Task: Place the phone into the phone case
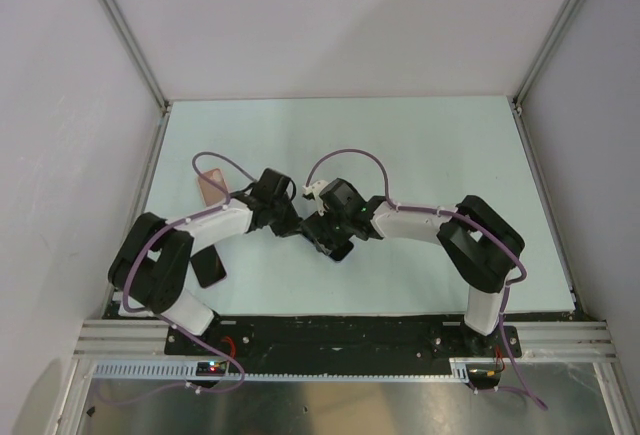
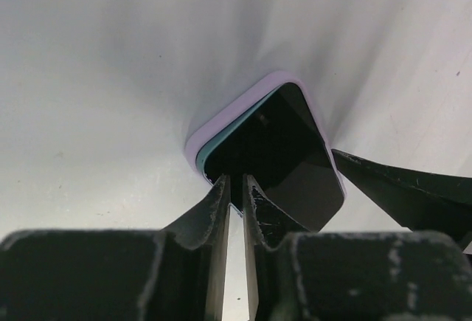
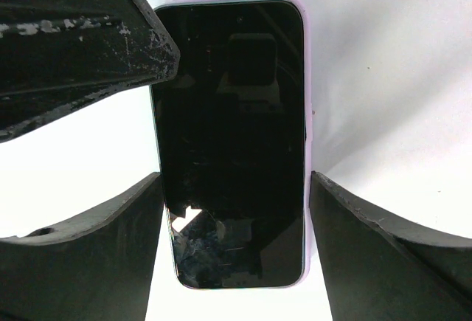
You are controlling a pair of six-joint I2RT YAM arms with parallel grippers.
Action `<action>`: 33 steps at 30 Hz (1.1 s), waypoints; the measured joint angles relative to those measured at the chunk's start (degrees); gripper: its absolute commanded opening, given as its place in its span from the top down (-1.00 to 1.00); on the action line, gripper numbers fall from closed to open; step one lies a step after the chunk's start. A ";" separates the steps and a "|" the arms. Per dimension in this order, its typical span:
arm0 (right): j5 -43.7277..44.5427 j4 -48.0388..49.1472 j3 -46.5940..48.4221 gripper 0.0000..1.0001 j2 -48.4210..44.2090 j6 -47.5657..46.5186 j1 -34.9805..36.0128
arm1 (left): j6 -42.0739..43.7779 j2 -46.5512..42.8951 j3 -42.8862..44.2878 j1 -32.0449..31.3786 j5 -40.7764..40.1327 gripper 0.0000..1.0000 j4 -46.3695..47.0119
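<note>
The phone [image 3: 228, 151], black with a glossy face, lies in the phone case [image 3: 306, 114], whose rim looks pale lilac in both wrist views. In the left wrist view a teal edge of the phone [image 2: 280, 151] shows above the case rim [image 2: 225, 111] at the near corner. My left gripper [image 2: 236, 181] is shut to a thin slit, its tips on that corner. My right gripper [image 3: 236, 177] straddles the case, its fingertips against both long sides. In the top view both grippers [image 1: 290, 217] [image 1: 322, 230] meet at the table's middle and hide part of the phone.
A salmon-pink flat piece [image 1: 210, 190] lies on the pale green table [image 1: 420, 145] behind the left arm, partly covered by it. Grey walls close in the left, right and back. Purple cables loop over both arms.
</note>
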 measured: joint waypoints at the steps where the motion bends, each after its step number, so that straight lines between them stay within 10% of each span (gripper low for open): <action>1: -0.02 0.00 0.00 -0.42 0.00 0.00 -0.02 | -0.31 0.26 -0.17 0.00 0.02 0.68 0.26; 12: -0.57 0.07 0.02 -0.41 0.09 0.04 -0.31 | -1.38 -1.25 -2.47 0.00 -0.13 0.25 4.20; 33: -1.20 0.63 0.02 -0.33 0.13 2.40 -0.92 | -1.22 -3.10 -1.68 -3.08 -12.17 0.42 -2.49</action>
